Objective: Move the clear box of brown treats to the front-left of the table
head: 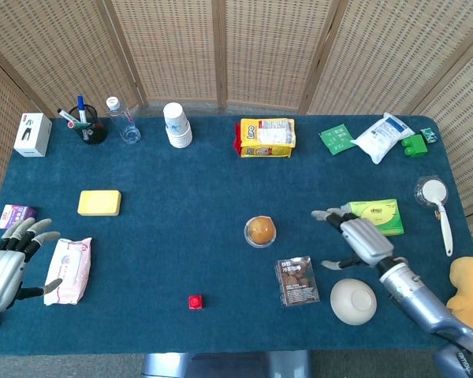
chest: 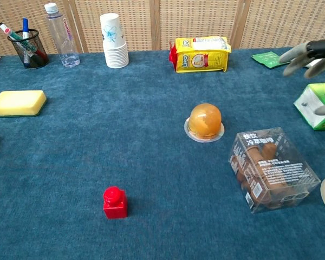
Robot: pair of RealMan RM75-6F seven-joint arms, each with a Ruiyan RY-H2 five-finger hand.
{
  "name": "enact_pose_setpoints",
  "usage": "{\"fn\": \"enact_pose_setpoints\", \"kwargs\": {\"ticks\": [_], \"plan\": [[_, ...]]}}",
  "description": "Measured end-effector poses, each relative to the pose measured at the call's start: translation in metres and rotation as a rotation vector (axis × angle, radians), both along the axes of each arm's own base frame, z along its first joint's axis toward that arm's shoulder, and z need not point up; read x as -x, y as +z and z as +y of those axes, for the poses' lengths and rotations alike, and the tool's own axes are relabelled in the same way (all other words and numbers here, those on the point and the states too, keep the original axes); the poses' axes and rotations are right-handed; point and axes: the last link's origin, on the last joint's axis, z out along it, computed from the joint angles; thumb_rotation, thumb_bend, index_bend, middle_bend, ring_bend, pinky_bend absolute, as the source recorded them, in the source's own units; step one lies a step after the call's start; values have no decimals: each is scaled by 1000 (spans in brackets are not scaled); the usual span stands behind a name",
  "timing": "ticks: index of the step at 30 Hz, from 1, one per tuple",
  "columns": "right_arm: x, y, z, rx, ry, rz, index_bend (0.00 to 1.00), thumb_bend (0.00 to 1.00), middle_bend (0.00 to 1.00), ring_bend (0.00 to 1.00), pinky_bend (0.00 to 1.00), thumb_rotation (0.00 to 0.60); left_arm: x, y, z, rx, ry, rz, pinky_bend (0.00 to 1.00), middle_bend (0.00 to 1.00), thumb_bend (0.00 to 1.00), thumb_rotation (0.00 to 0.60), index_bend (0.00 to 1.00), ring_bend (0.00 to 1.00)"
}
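Left robot hand (head: 8,268) sits at the tabletop's (head: 181,236) front-left edge, fingers spread, holding nothing, w/ a pink wipes pack (head: 68,270) just beside it. Clear box of brown treats (head: 297,280) lies right of centre near the front, betw. the red block (head: 195,302) and white bowl (head: 354,301), and the step in hand looks like drawing the right hand back from the box; for a fresh grip after that: come in w/ fingers either side of the box walls, clamp squarely, lift clear before carrying left past the block. Right robot hand (head: 361,238) hovers right of and behind the box, fingers splayed, touching nothing.
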Motion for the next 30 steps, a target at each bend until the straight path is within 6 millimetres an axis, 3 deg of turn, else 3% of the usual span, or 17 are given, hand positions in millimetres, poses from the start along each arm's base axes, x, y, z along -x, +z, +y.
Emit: {"fn": "enact_pose_setpoints", "kwargs": {"ticks": [5, 11, 30], "plan": [[19, -1, 0, 43, 63, 46, 114, 38, 219, 95, 191, 600, -7, 3, 1, -7, -18, 8, 64, 150, 154, 600, 239, 49], [27, -13, 1, 55, 154, 64, 112, 0, 219, 94, 189, 600, -12, 7, 0, -15, -26, 15, 64, 149, 154, 600, 238, 48], [28, -40, 3, -13, 353, 114, 115, 0, 220, 94, 188, 600, -19, 15, -6, -29, -29, 27, 64, 148, 154, 600, 237, 48]]}}
